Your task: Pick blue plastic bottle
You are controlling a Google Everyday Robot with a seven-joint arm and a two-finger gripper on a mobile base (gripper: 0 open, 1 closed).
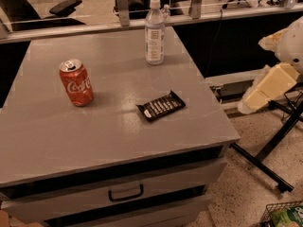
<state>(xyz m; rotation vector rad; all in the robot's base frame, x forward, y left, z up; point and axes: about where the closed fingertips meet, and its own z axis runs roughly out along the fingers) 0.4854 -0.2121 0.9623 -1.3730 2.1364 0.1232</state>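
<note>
Our gripper (271, 87) hangs low, right of the cabinet and well apart from everything. It is fully open. The blue plastic bottle (155, 32) stands upright near the far edge of the grey cabinet top (109, 131). The Coca-Cola can (76, 82) and the dark candy bar (161, 106) sit nearer, so we judge a side grasp has room.

A grey counter (118, 141) with two drawers fills the near left; the upper drawer has a dark handle (125, 193). To the right lies speckled floor (236, 193), crossed by the legs of a black stand (260, 169). A wire basket (274, 211) sits at the near right corner. A glass partition on metal posts (121, 4) runs along the far edge, with an office chair (65, 7) beyond. The light is dim and warm. The claw is in view at the right.
</note>
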